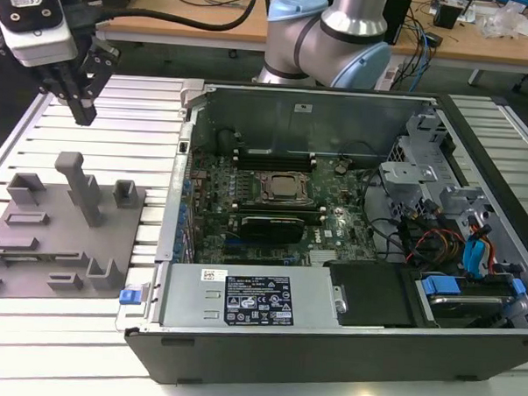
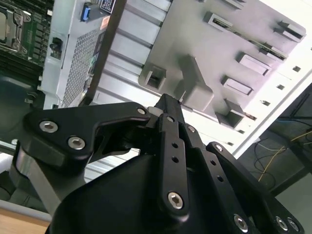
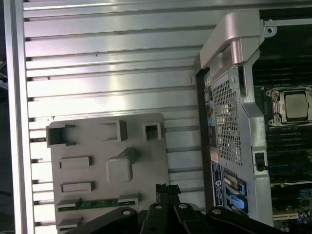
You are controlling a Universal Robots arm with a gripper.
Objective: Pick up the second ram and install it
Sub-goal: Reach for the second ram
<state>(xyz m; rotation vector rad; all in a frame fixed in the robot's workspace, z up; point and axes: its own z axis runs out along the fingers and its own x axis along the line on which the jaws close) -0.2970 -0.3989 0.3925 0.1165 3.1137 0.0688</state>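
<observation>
the gripper (image 1: 83,113) is shown held above the slotted aluminium table (image 1: 136,122), at the exterior view's left of the open computer case (image 1: 327,354) and just past the far edge of the grey fixture plate (image 1: 33,271); its black fingers are closed tip to tip, nothing is clamped between them and nothing is touched. the second ram (image 3: 95,204), a thin green board, is seen in the first wrist view resting in a long holder along one edge of the fixture plate, its ends seated in two small grey brackets, apart from the gripper and well apart from the case; whether it lies flat or on edge cannot be told. several block-shaped holders and one upright post (image 1: 80,186) are carried by the same plate. inside the case the green motherboard (image 1: 213,191) is exposed, with the cpu socket (image 1: 282,188) near its middle and long black memory slots (image 1: 274,156) laid on both sides of the socket; whether a module is seated there cannot be told. a metal power supply (image 1: 251,298) is mounted along the near wall, and a blue drive caddy (image 1: 441,286) with red and orange cables (image 1: 437,241) is placed toward the exterior view's right. the robot arm (image 1: 341,35) is seen behind the case
</observation>
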